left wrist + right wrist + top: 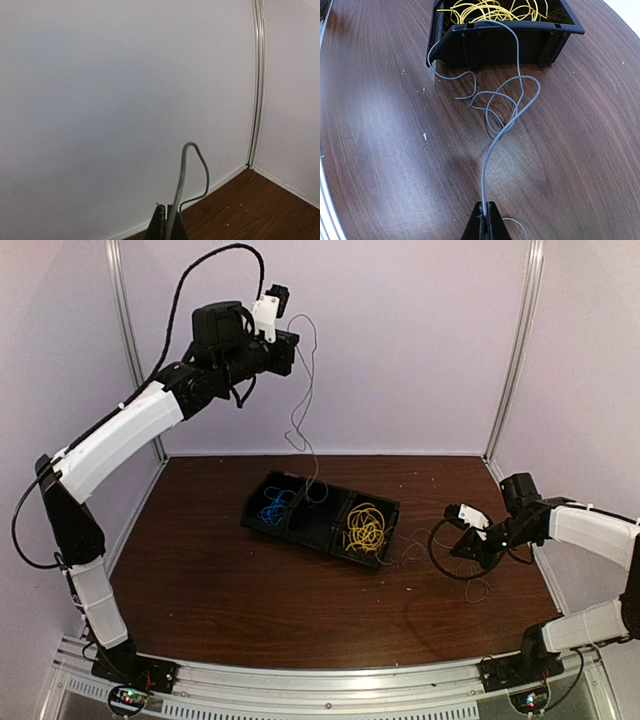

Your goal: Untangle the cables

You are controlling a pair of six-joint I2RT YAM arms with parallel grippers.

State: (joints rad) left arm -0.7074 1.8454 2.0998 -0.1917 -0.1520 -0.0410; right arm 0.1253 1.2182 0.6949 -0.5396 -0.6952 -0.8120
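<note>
Cables of this kind are thin, light wire: springy enough to keep their curls, soft enough to follow any pull, and probably slick enough to slide through a loose pinch. The grey cable (303, 400) is the one in play. In the top view it hangs from the upper left of the frame, where the left gripper (167, 227) is closed tight on it high above the table (200, 560), down into the black tray (510, 42) at the centre. The right gripper (485, 225), low at the right of that view, is likewise pinched shut on a grey strand. In its wrist view the strand runs up the frame through several crossed loops lying on the wood, then over the tray's near wall. Whether both grippers hold one and the same cable I cannot tell. The yellow bundle (365, 530) lies in the tray's right compartment and the blue bundle (274, 508) in its left; neither is held.

Weight is no concern; snagging is. A hard pull would likely tighten the crossed loops into a knot, or drag the yellow curls along. The best hold looks to be a straight run just clear of the loops, never a crossing, with the fingers fully closed.
</note>
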